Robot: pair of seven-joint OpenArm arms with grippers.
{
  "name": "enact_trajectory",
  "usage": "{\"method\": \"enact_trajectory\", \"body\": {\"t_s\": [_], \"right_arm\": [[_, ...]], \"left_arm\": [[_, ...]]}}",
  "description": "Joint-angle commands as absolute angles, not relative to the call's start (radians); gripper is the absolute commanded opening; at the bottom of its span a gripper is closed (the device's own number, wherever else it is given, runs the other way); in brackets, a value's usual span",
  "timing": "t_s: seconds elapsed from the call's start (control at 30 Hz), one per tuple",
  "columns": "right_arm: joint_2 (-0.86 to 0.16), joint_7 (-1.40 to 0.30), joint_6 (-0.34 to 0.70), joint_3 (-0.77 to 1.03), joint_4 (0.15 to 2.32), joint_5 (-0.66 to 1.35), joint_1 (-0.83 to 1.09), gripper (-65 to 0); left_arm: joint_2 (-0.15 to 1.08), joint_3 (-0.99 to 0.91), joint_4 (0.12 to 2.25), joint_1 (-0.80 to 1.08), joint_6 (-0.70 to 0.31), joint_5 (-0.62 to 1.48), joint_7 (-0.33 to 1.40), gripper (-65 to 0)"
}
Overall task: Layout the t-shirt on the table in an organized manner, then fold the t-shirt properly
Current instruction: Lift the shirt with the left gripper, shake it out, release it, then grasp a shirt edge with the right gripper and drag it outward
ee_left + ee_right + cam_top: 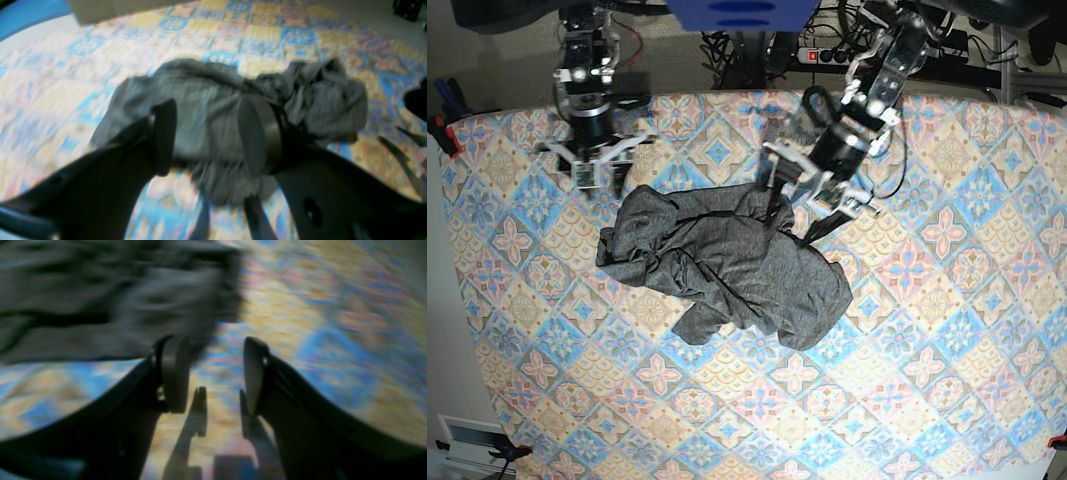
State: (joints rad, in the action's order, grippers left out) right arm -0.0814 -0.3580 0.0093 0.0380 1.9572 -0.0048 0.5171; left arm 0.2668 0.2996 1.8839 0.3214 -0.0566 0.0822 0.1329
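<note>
Left pincer (206, 136) jaws spread over crumpled grey t-shirt (727, 265), right pincer (213, 373) parted and empty just beside the cloth, patterned surface (927, 400) beneath.

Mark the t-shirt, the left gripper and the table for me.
t-shirt (727, 262): base view, middle of the crumpled grey heap.
left gripper (789, 222): base view, between its fingertips, at the shirt's edge.
table (947, 330): base view, bare patterned cloth.

Base view looks down at a slant from above — both wrist views sit low, sharing the t-shirt (727, 265).
</note>
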Motion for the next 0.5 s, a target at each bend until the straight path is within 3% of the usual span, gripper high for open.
{"method": "enact_trajectory", "body": {"t_s": [0.0, 0.27, 0.47], "right_arm": [[-0.084, -0.332, 0.004, 0.018, 1.975, -0.008, 0.519, -39.9], [-0.084, -0.332, 0.004, -0.051, 1.968, -0.008, 0.513, -39.9], [-0.084, -0.332, 0.004, -0.051, 1.834, -0.008, 0.42, -39.9]], "left_arm": [[0.269, 0.263, 1.91, 0.338, -0.054, 0.085, 0.108, -32.9], [0.266, 0.125, 1.913, 0.461, -0.054, 0.085, 0.108, -32.9], [0.265, 0.081, 1.919, 0.499, -0.056, 0.085, 0.107, -32.9]]}}
